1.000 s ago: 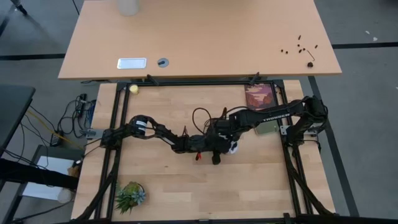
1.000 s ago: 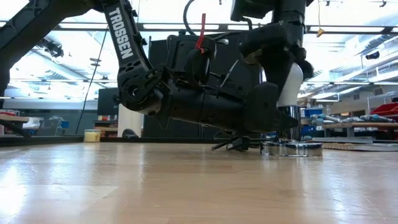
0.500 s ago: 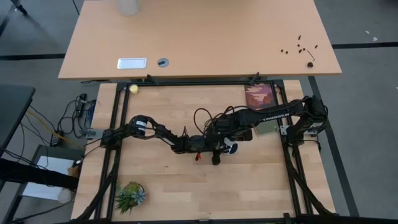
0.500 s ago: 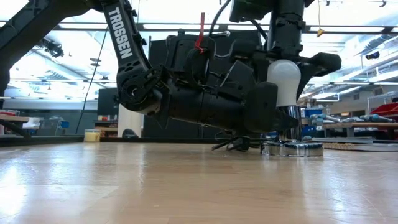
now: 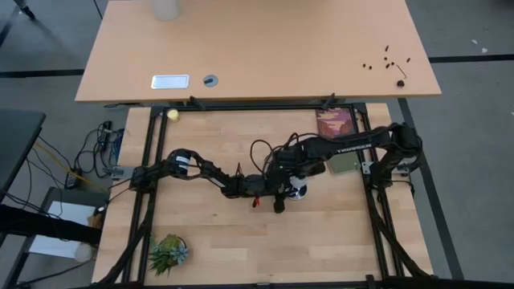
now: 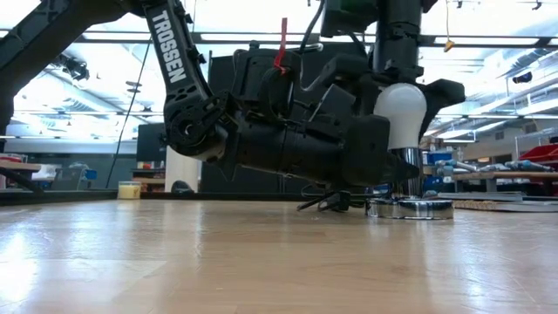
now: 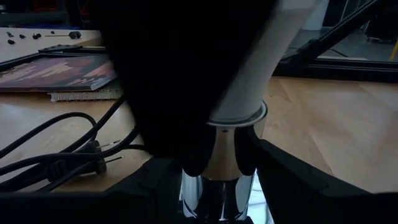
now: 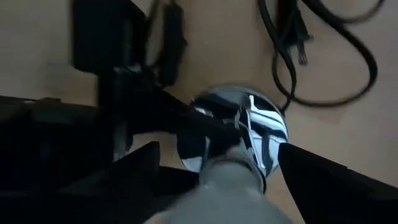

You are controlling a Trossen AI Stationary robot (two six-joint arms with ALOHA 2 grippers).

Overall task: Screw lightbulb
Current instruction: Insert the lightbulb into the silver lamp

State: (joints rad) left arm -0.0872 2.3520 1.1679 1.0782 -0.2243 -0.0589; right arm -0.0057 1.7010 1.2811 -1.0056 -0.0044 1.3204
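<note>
The white lightbulb [image 6: 399, 112] stands upright, its base in the silvery socket [image 6: 405, 167], whose round disc [image 6: 410, 208] rests on the table. My left gripper [image 7: 217, 186] lies low and level at mid-table, shut on the socket's stem. My right gripper [image 8: 217, 180] points down over the bulb [image 8: 231, 186], open. Its fingers [image 8: 124, 171] stand on either side of the bulb with a gap to it. In the high view both grippers meet at the bulb [image 5: 299, 191]. My left gripper pinches the socket's silvery stem [image 7: 217, 158] between its two fingers, below the bulb's collar. The fingers come in level from the table's left side and lie across the upright stem. The socket stands upright with its disc on the table.
A black cord with a plug [image 7: 62, 163] lies on the table beside the socket, toward the far edge. A book [image 5: 335, 123] lies at the far right, a small yellow jar [image 5: 172, 114] at the far left, a small plant [image 5: 167, 253] at the near left.
My right gripper has rolled about its downward line over the bulb. Its fingers, which stood in front of and behind the bulb in the low view, now stand at its sides, and it has opened. The bulb and socket stay upright in place.
</note>
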